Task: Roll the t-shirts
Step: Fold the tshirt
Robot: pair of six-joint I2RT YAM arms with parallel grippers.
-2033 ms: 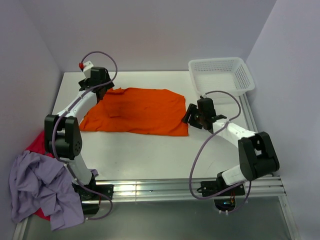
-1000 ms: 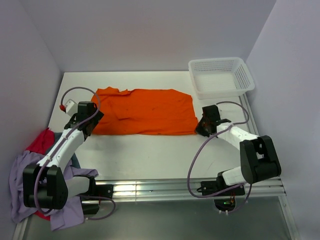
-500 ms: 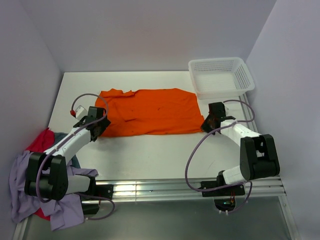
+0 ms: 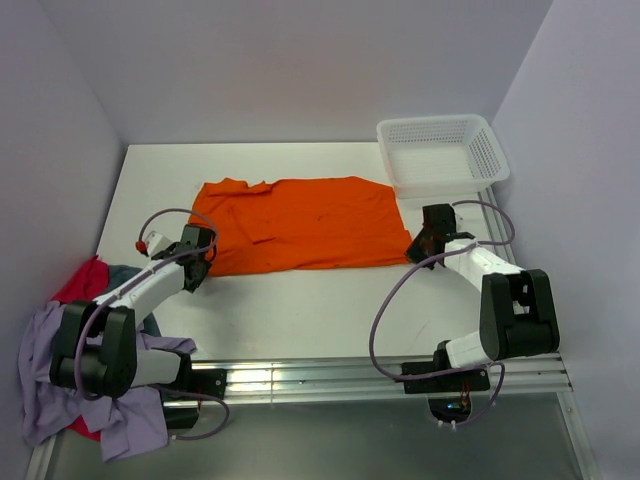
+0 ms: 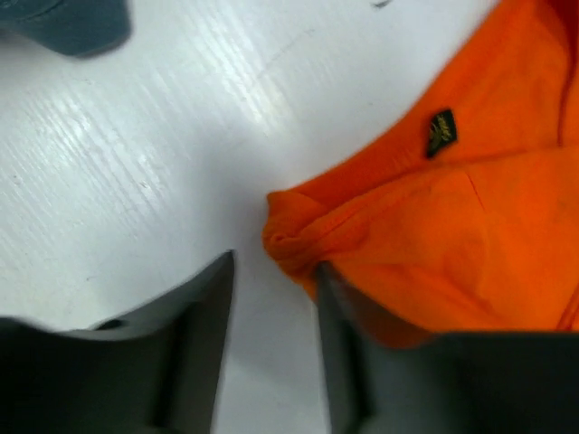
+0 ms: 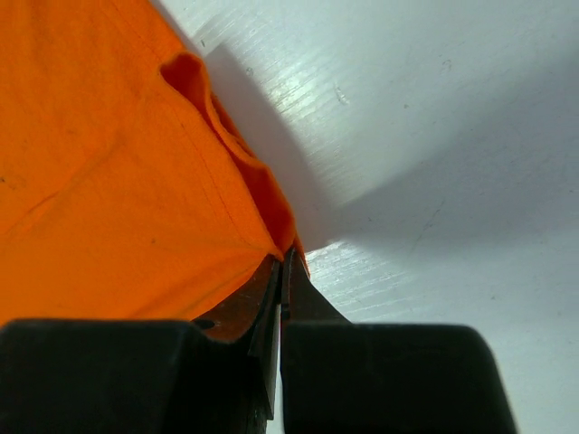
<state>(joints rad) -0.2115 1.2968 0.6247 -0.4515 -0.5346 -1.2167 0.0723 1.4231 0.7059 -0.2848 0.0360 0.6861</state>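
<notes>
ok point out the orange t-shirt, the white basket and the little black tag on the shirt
orange t-shirt [image 4: 300, 225], top view, middle of the fabric
white basket [image 4: 445, 182], top view, near wall
black tag [image 5: 441, 132], left wrist view, its centre

The bright orange fabric t-shirt [image 4: 300, 225] is one plain, even colour, broken only by a small black sewn label [image 5: 441, 133] with a yellowish mark. The flat white table [image 4: 300, 310] shows a faint streaked grain. The white perforated plastic basket [image 4: 442, 150] has walls patterned with a regular grid of small holes. The crumpled lavender fabric shirt [image 4: 60, 370], the red fabric shirt [image 4: 78, 285] and the dark grey-blue fabric shirt [image 5: 68, 20] are all unpatterned.
</notes>
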